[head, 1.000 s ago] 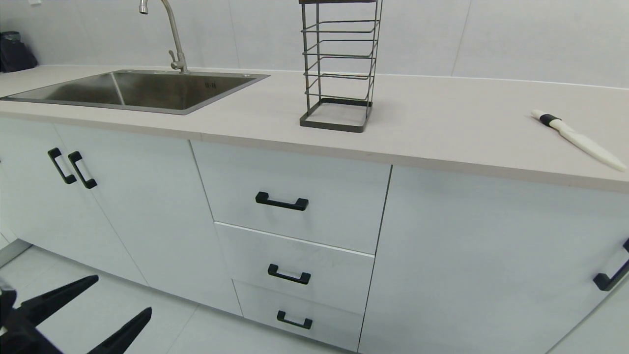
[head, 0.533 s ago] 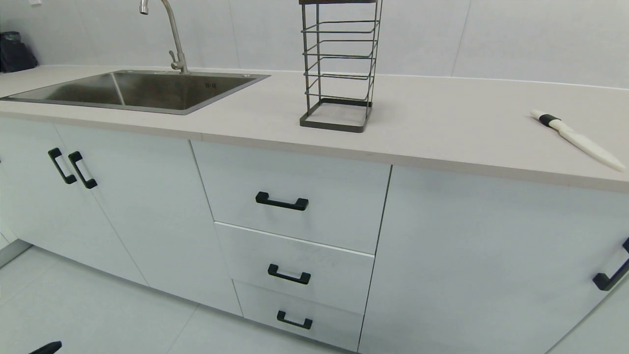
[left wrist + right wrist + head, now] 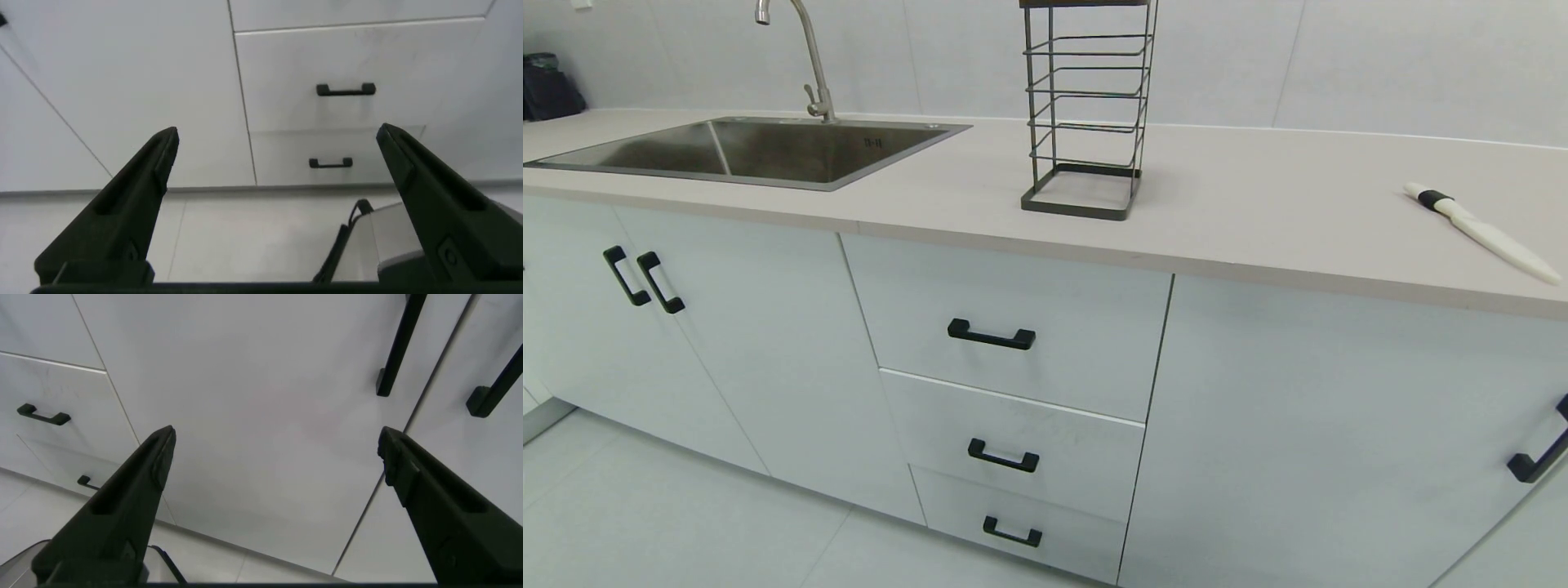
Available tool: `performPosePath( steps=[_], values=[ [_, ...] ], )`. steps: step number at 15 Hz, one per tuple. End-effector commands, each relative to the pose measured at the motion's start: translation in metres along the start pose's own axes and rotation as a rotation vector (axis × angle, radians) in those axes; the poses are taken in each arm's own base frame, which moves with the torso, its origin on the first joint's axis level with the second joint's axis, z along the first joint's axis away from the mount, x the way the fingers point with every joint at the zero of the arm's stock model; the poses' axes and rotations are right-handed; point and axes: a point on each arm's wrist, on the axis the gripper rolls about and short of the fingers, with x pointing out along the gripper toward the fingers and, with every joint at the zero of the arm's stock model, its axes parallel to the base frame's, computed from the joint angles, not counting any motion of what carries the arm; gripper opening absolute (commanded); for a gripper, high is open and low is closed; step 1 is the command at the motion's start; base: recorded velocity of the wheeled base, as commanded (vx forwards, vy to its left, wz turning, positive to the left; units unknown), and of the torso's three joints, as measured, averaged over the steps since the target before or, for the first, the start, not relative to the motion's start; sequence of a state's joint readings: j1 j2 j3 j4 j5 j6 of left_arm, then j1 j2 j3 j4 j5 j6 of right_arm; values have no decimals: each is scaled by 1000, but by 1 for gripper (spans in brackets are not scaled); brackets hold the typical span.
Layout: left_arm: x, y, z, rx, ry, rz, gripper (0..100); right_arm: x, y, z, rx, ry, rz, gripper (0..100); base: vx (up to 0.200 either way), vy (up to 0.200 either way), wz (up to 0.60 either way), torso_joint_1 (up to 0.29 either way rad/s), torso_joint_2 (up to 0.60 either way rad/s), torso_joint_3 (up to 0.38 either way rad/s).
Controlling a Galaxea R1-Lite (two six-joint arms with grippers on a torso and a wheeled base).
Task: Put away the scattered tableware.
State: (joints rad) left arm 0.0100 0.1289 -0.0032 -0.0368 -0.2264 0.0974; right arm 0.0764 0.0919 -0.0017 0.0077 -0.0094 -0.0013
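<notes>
A white knife-like utensil with a black band lies on the counter at the far right. A tall dark wire rack stands empty near the counter's middle. My left gripper is open, low down, facing the lower drawers with nothing between its fingers. My right gripper is open too, close to a white cabinet door with black handles.
A steel sink with a faucet sits at the counter's left. Below are three drawers with black handles, and cabinet doors either side. Light floor tiles spread out in front.
The left gripper's black fingers, seen at the head view's lower left a second ago, have dropped out of that view. Nothing on the counter has moved.
</notes>
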Motion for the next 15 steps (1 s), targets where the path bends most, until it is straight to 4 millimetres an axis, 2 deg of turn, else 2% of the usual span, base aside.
performPosePath(
  steps=[1,3,6,8,10,13,15],
  values=[
    [-5,-2,-1,-3,-61,29,100,0,0,0,0,2,0,100,0,0,0,0,0,0],
    [-6,-1,-2,-36,-75,-31,100,0,0,0,0,2,0,100,0,0,0,0,0,0],
    [-6,-1,-1,-41,-81,-33,100,0,0,0,0,2,0,100,0,0,0,0,0,0],
    [-10,-2,-3,-29,-130,35,100,0,0,0,0,2,0,100,0,0,0,0,0,0],
    [-10,2,-8,-88,-80,213,100,0,0,0,1,2,-1,100,0,0,0,0,0,0],
    [-10,1,-7,-83,-86,167,100,0,0,0,1,2,0,100,0,0,0,0,0,0],
    [-10,1,-8,-76,-84,164,100,0,0,0,3,2,0,100,0,0,-600,0,2,9]
  ],
)
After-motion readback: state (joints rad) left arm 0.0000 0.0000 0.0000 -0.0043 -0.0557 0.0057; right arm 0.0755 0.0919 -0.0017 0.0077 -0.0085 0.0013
